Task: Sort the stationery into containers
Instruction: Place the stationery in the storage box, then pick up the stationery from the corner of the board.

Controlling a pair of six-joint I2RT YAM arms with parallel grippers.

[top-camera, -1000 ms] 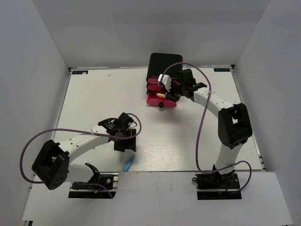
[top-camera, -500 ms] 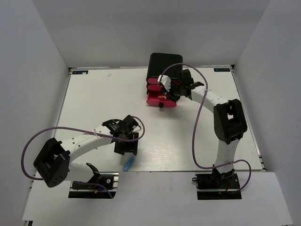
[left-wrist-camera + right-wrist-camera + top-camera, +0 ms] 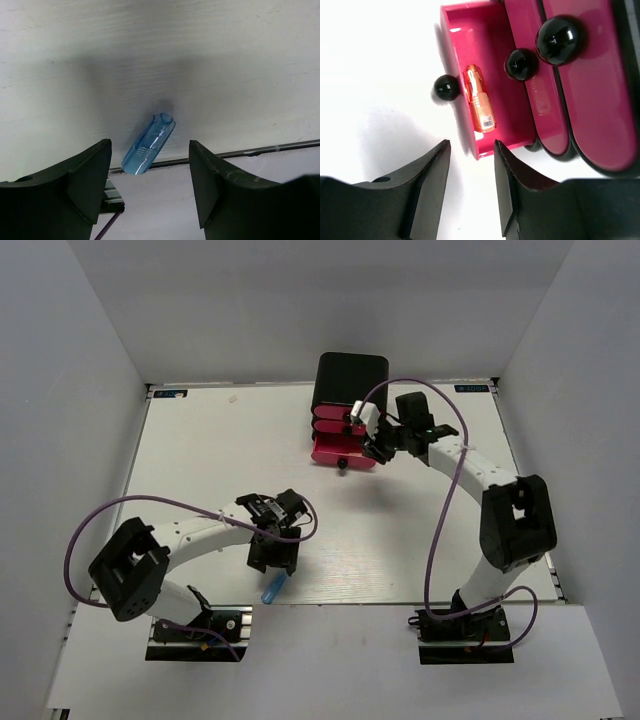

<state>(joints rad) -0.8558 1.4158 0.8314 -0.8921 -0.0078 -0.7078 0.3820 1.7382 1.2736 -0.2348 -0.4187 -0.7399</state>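
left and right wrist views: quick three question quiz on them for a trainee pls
1. True or false: the left jaws are gripping the blue capsule.
2. Which pink drawer stands open? A top, B middle, C bottom.
3. What colour is the capsule lying in it?
Key: 1 false, it lies on the table between open jaws. 2 C. 3 orange.
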